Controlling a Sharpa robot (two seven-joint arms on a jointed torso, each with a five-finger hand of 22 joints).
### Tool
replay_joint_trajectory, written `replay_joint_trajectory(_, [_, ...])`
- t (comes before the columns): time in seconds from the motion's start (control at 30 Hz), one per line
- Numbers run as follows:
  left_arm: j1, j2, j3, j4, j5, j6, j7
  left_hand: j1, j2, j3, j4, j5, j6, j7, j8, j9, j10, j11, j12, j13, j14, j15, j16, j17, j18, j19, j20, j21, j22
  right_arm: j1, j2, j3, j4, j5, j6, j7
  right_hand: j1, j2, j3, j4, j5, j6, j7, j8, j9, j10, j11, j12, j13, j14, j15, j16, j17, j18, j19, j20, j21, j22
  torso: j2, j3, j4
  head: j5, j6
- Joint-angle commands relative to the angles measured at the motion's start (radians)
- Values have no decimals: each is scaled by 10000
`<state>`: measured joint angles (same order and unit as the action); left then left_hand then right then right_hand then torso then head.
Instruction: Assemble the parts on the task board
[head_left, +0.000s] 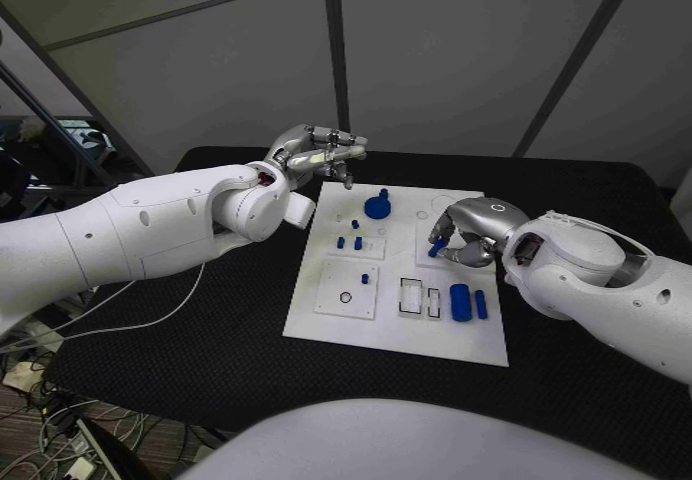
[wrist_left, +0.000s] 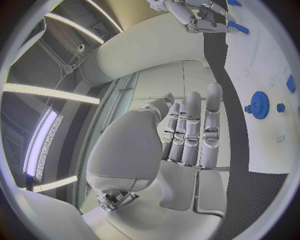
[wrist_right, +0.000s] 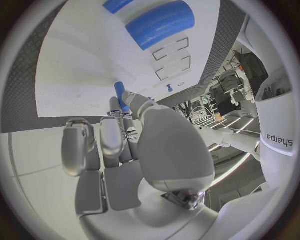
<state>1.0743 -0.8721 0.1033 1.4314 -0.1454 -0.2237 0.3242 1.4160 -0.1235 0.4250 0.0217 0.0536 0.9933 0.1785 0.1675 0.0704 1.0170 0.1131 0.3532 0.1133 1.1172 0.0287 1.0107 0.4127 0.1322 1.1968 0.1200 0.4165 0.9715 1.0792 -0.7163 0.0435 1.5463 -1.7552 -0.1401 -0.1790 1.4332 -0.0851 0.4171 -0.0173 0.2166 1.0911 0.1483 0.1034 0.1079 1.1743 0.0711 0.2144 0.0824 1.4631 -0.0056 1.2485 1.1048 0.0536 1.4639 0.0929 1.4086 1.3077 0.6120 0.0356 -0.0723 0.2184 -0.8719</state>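
The white task board lies mid-table. My right hand hovers over its right part and pinches a small blue peg between thumb and finger; the right wrist view shows this peg sticking out past the fingertips. My left hand is raised above the board's far left corner, its fingers straight and holding nothing. A blue gear stands near the far edge. A thick blue cylinder and a thin blue bar lie at the right.
Two short blue pegs stand in a small plate on the board's left, and another peg stands below them beside a black ring. Rectangular slots sit left of the cylinder. Black table surrounds the board.
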Motion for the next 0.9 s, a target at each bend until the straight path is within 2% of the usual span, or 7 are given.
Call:
replay_joint_trajectory(0.03, [16, 11, 6, -16, 22, 126, 6, -12, 20, 1, -38, 33, -71, 13, 64, -11, -66, -19, 42, 8, -73, -6, -51, -16, 488, -40, -5, -37, -14, 16, -152, 20, 297, -20, -819, -108, -13, 39, 33, 24, -72, 74, -19, 33, 17, 78, 7, -70, 14, 328, -70, 32, 21, -138, 315, -26, 59, 1414, -12, -4, -5, -10, 24])
replay_joint_trajectory(0.23, [15, 28, 6, -45, 22, 134, 0, -12, 20, 1, -38, 33, -71, 13, 64, -11, -66, -19, 42, 8, -73, -6, -51, -16, 488, -40, -5, -37, -14, 23, -370, 247, 898, 38, -1029, -160, -29, 37, 33, 34, -80, 90, -25, 36, 19, 93, 1, -81, 18, 332, -72, 53, 47, -142, 323, -28, 79, 1431, -11, -8, 4, -58, 65])
replay_joint_trajectory(0.4, [15, 53, 6, -57, 22, 139, -4, -12, 20, 1, -38, 33, -71, 13, 64, -11, -66, -19, 42, 8, -73, -6, -51, -16, 488, -40, -5, -37, -14, 26, -315, 326, 1290, 283, -1054, -143, -33, 38, 36, 36, -80, 102, -30, 38, 20, 104, -4, -86, 20, 335, -74, 67, 65, -145, 329, -29, 93, 1442, -4, -18, 17, -73, 90])
replay_joint_trajectory(0.53, [16, 92, 6, -73, 22, 147, -4, -12, 20, 1, -38, 33, -71, 13, 64, -11, -66, -19, 42, 8, -73, -6, -51, -16, 488, -40, -5, -37, -14, 24, 102, 335, 1366, 525, -972, -48, -34, 45, 44, 39, -75, 114, -36, 41, 22, 116, -9, -93, 23, 334, -78, 66, 60, -142, 322, -31, 81, 1433, -1, -20, 19, -62, 109])
replay_joint_trajectory(0.6, [16, 116, 6, -83, 22, 151, -3, -12, 20, 1, -38, 33, -71, 13, 64, -11, -66, -19, 42, 8, -73, -6, -51, -16, 488, -40, -5, -37, -14, 19, 366, 295, 1364, 622, -928, 13, -34, 48, 46, 40, -72, 117, -37, 41, 23, 118, -9, -95, 24, 333, -78, 62, 55, -140, 319, -31, 75, 1429, 7, -9, 25, -37, 101])
replay_joint_trajectory(0.67, [17, 143, 6, -99, 22, 157, -3, -12, 20, 1, -38, 33, -71, 13, 64, -11, -66, -19, 42, 8, -73, -6, -51, -16, 488, -40, -5, -37, -14, -1, 641, 203, 1365, 696, -881, 86, -34, 50, 48, 41, -70, 119, -37, 42, 23, 119, -10, -97, 24, 332, -79, 57, 47, -137, 314, -31, 64, 1421, 2, -2, 31, -5, 84])
replay_joint_trajectory(0.9, [19, 236, 7, -155, 22, 178, 0, -12, 20, 1, -38, 33, -71, 13, 64, -11, -66, -19, 42, 8, -73, -6, -51, -16, 488, -40, -5, -37, -14, -110, 1287, -254, 1268, 786, -730, 316, -34, 58, 56, 42, -62, 124, -39, 41, 23, 121, -11, -106, 25, 330, -81, 54, 41, -131, 302, -33, 41, 1403, 5, -19, 27, 95, 45])
